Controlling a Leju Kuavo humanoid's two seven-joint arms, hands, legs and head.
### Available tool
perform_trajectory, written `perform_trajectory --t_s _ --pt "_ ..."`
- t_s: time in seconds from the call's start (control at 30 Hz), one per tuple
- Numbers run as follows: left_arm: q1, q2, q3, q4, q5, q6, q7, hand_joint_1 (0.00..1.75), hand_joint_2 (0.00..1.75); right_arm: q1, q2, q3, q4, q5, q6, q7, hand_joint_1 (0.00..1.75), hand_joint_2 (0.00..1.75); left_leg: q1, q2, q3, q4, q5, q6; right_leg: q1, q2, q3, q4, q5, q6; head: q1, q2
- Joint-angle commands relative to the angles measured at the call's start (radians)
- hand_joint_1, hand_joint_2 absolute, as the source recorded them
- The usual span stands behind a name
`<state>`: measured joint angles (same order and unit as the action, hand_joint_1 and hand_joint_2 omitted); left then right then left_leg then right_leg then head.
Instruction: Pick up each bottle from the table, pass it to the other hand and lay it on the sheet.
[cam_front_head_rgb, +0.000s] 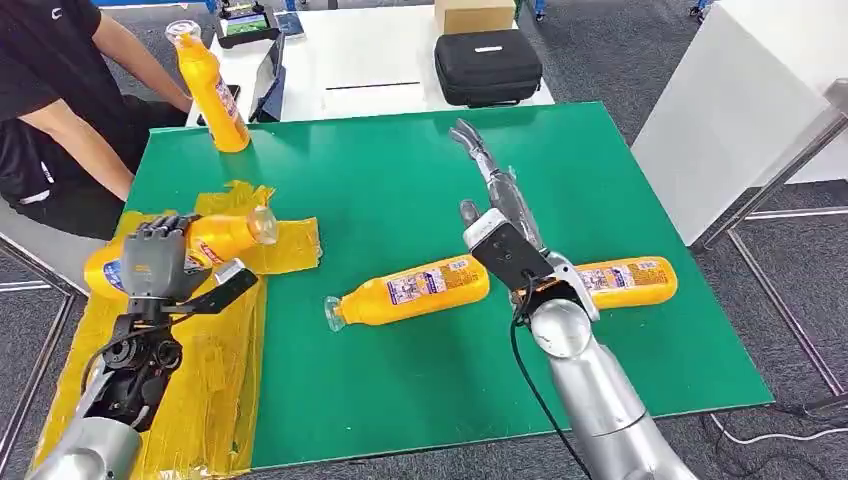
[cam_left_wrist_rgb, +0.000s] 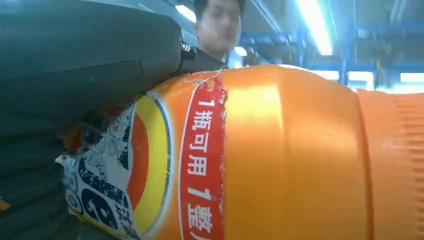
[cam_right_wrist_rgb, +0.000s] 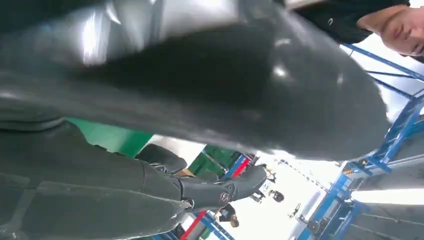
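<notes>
My left hand grips a yellow bottle lying sideways, low over the yellow sheet at the left of the green table. Up close, the left wrist view has that bottle with its red and blue label against my hand. My right hand is open, fingers stretched forward above the table, holding nothing; its dark fingers are close together. A second bottle lies just left of my right wrist, a third just right of it. Another bottle stands upright at the far left corner.
A person sits at the far left, an arm reaching toward the upright bottle. Behind the green table a white table carries a black case and a cardboard box. A white panel stands at the right.
</notes>
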<state>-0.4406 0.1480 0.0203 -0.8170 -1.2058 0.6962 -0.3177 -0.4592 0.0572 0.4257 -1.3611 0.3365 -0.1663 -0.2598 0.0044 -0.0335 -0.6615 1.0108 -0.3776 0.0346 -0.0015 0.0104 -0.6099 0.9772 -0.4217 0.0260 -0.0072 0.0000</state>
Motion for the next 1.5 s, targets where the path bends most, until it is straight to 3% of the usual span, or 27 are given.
perform_trajectory --t_s 0.03,0.27,0.3,0.33,0.67,0.7,0.73,0.77,0.8,0.97,1.5 --pt "-0.085 -0.015 -0.072 0.265 -0.008 -0.003 0.002 1.75 1.75 -0.047 -0.037 0.038 0.027 -0.011 0.010 0.004 0.00 0.00 -0.001 0.001 0.004 0.000 -0.001 -0.001 0.000 -0.002 0.005 0.000 -0.002 0.000 0.000 0.000" --pt "-0.081 -0.031 -0.158 0.352 0.018 -0.077 -0.036 1.75 1.75 -0.025 -0.065 0.039 0.013 -0.019 0.008 0.005 0.00 0.00 0.000 0.000 0.003 0.000 0.000 -0.001 0.000 -0.002 0.003 0.000 -0.001 0.000 0.000 0.000" --pt "-0.085 -0.034 -0.165 0.365 0.025 -0.092 -0.045 1.75 1.75 -0.022 -0.068 0.038 0.013 -0.019 0.006 0.004 0.00 0.00 -0.001 0.001 0.009 0.001 -0.003 -0.002 0.000 -0.003 0.010 0.000 -0.004 0.000 0.000 0.000" --pt "-0.087 -0.035 -0.170 0.367 0.024 -0.094 -0.048 1.75 1.75 -0.022 -0.067 0.038 0.014 -0.020 0.006 0.004 0.00 0.00 -0.001 0.000 0.004 0.000 -0.001 -0.001 0.000 -0.002 0.004 0.000 -0.002 0.000 0.000 0.000" --pt "-0.095 -0.040 -0.199 0.386 0.087 -0.163 -0.111 1.75 1.75 -0.003 -0.062 0.020 0.026 -0.022 0.005 0.001 0.00 0.00 -0.001 0.000 0.008 0.000 -0.001 -0.001 0.000 -0.002 0.009 -0.001 -0.002 0.000 0.000 0.000" --pt "-0.100 -0.043 -0.201 0.386 0.092 -0.174 -0.112 1.61 1.75 -0.005 -0.062 0.020 0.027 -0.021 0.006 0.001 0.00 0.00 -0.001 -0.001 0.006 -0.001 0.000 -0.001 -0.001 -0.002 0.006 0.000 -0.001 0.000 0.000 0.000" --pt "-0.105 -0.042 -0.211 0.388 0.092 -0.196 -0.112 0.23 1.75 -0.007 -0.061 0.018 0.031 -0.022 0.007 0.001 0.00 0.00 -0.001 0.001 0.010 0.000 -0.002 -0.002 0.000 -0.003 0.011 0.000 -0.002 0.000 0.000 0.000" --pt "-0.105 -0.041 -0.212 0.384 0.100 -0.207 -0.120 0.00 1.75 -0.007 -0.062 0.017 0.033 -0.022 0.008 0.001 0.00 0.00 -0.001 -0.001 0.007 0.000 -0.001 -0.001 0.000 -0.002 0.008 -0.001 -0.001 0.000 0.000 0.000" --pt "-0.114 -0.029 -0.244 0.398 0.075 -0.234 -0.073 0.00 0.00 -0.001 -0.063 0.013 0.036 -0.021 0.010 0.000 0.00 0.00 -0.001 0.000 0.010 0.000 -0.001 -0.001 0.000 -0.003 0.011 0.000 -0.002 0.000 0.000 0.000" --pt "-0.100 -0.017 -0.261 0.351 0.164 -0.239 -0.143 0.00 0.00 0.025 -0.101 0.011 0.051 -0.021 0.014 -0.026 0.00 0.00 -0.001 0.001 0.013 -0.002 -0.001 -0.002 0.000 -0.002 0.014 -0.002 -0.002 0.000 0.000 0.000" --pt "-0.117 -0.015 -0.270 0.269 0.274 -0.266 -0.152 0.00 0.00 -0.008 -0.095 0.012 0.078 0.000 0.025 0.005 0.00 0.00 0.000 -0.001 0.009 0.000 0.000 -0.002 0.000 -0.002 0.011 0.000 -0.001 0.000 0.000 0.000"
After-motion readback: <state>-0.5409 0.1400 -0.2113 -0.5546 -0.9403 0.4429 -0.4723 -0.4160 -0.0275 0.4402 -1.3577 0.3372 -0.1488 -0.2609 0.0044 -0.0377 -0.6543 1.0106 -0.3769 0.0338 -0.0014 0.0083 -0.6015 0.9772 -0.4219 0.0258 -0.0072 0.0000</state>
